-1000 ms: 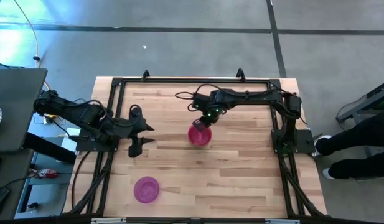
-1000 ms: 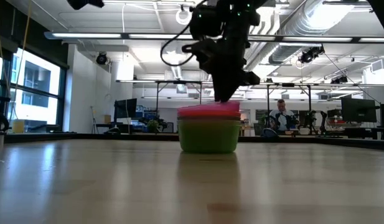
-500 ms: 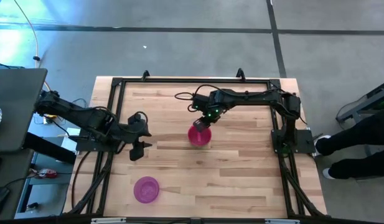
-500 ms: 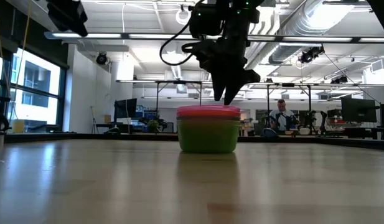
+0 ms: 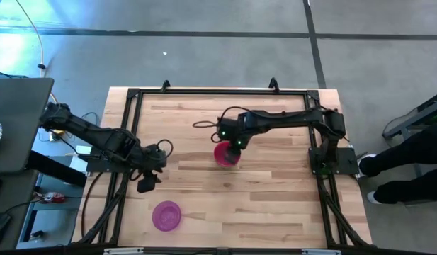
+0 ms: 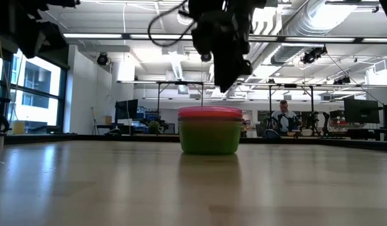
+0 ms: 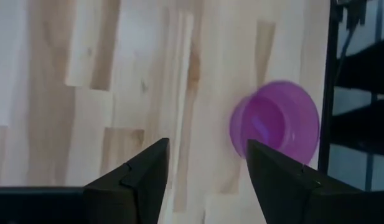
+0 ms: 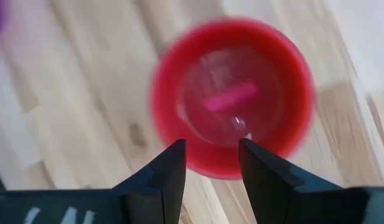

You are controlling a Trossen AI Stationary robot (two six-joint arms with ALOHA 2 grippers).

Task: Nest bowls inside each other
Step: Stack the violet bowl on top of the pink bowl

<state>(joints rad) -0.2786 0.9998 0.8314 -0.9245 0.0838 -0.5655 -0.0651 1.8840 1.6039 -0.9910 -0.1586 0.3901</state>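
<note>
High view, from left to right: the left hand (image 5: 146, 185) hangs over the left part of the desk (image 5: 275, 205), its fingers spread with nothing between them. Nearer the front edge, a little to its right, the purple bowl (image 5: 166, 215) sits alone on the wood; the left wrist view shows the same purple bowl (image 7: 276, 122) ahead of the two parted fingers (image 7: 132, 180), apart from them.

Toward the middle of the desk stands the stack of bowls (image 5: 226, 154), its pink-red top bowl facing up. From the low view the stack (image 6: 209, 130) shows a green bowl (image 6: 209, 139) at the bottom with a red rim (image 6: 209, 113) above it. The right hand (image 5: 232, 140) hovers just above the stack, not touching it; in the right wrist view its fingers (image 8: 163, 174) stand apart and empty over the red bowl (image 8: 232, 96).
</note>
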